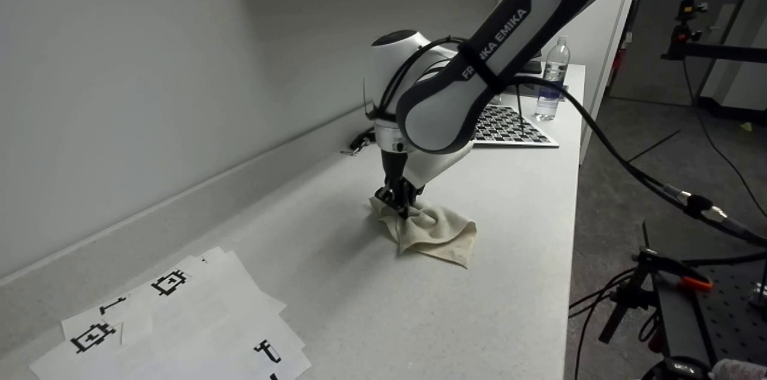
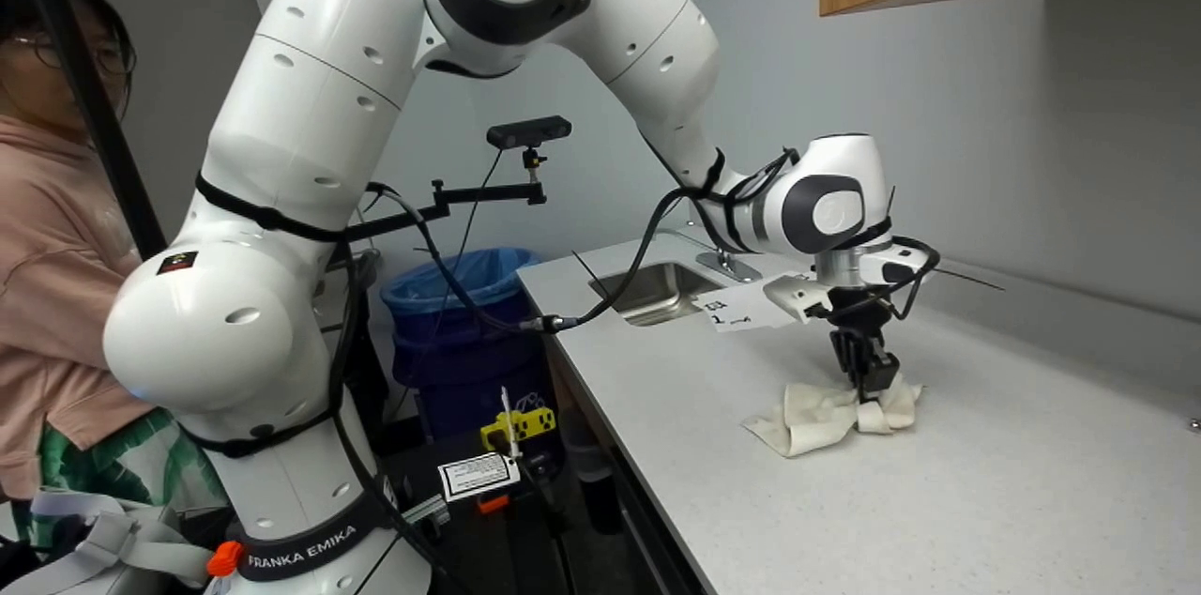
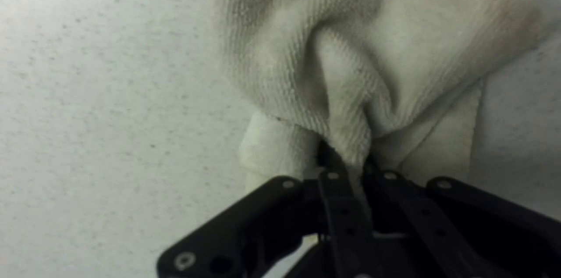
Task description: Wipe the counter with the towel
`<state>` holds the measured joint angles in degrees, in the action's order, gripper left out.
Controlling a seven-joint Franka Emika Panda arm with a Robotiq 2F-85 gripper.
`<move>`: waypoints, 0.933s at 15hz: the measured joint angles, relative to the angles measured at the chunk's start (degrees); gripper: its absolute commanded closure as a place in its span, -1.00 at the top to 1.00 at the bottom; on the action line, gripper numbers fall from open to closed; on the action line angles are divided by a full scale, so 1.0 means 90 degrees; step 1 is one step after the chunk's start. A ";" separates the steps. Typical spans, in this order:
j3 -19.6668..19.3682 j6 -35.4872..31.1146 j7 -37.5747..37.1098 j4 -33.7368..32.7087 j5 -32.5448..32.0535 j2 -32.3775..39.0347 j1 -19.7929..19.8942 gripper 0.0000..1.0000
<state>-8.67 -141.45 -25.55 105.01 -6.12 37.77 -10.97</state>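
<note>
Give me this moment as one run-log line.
task: wipe counter | gripper: shut on towel | towel: bunched, touching counter | papers: apart from towel | wiping progress: unclear

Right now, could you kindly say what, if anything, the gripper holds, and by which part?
The gripper holds the towel by a bunched fold between its jaws.

Looks like a lab — robot arm (image 1: 502, 41), checkered board (image 1: 504, 126), mounted camera (image 2: 529, 132).

"FRANKA EMIKA" on robot arm (image 1: 506, 38), also on black base band (image 2: 319, 541)
</note>
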 measured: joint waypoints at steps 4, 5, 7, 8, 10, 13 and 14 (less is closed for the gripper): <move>0.0180 0.0387 0.0004 -0.0398 -0.0319 0.0191 -0.0416 -0.94; 0.0227 0.0470 0.0007 -0.0484 -0.0391 0.0230 -0.0493 -0.94; 0.0299 0.0592 0.0016 -0.0619 -0.0491 0.0294 -0.0613 -0.94; 0.0310 0.0649 0.0016 -0.0673 -0.0539 0.0322 -0.0653 -0.94; 0.0307 0.0732 0.0016 -0.0738 -0.0566 0.0352 -0.0662 -0.94; 0.0205 0.0734 0.0006 -0.0735 -0.0566 0.0356 -0.0595 -0.94; 0.0141 0.0730 -0.0001 -0.0722 -0.0561 0.0356 -0.0526 -0.94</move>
<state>-7.40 -134.88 -25.56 98.52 -11.17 40.97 -15.70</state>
